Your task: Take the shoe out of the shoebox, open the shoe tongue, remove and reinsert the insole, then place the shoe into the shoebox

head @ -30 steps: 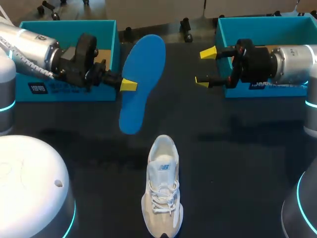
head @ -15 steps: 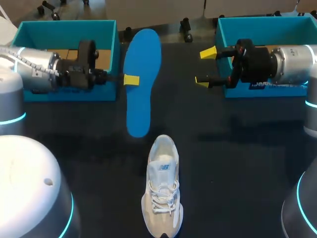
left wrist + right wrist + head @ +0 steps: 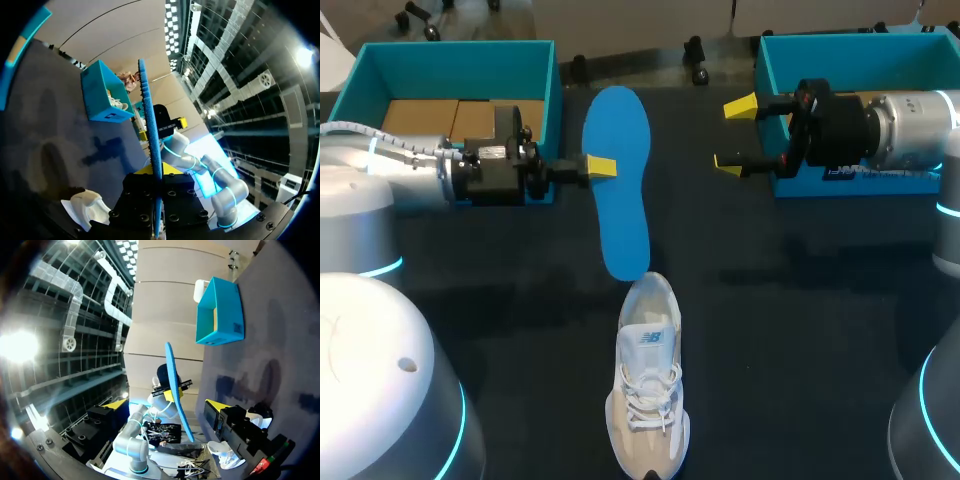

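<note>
A blue insole [image 3: 620, 225] hangs lengthwise above the dark table, with my left gripper [image 3: 600, 166] shut on its left edge. The insole's near end hovers just over the heel of the white shoe [image 3: 648, 375], which lies with its toe toward the table's front edge. In the left wrist view the insole [image 3: 149, 125] is edge-on between the fingers, and the shoe [image 3: 85, 210] lies below and to one side. My right gripper [image 3: 734, 135] stands open and empty in front of the right teal shoebox [image 3: 850, 60]. From the right wrist the insole [image 3: 176, 390] shows ahead of its gripper [image 3: 167, 405].
A second teal box [image 3: 455, 65] with brown cardboard inside stands at the back left, behind my left arm. Dark table surface [image 3: 800, 330] lies bare to the right of the shoe.
My left arm has carried the insole to the right and nearer, turning it so its near end now hangs over the shoe's heel. The right arm and shoe have not moved.
</note>
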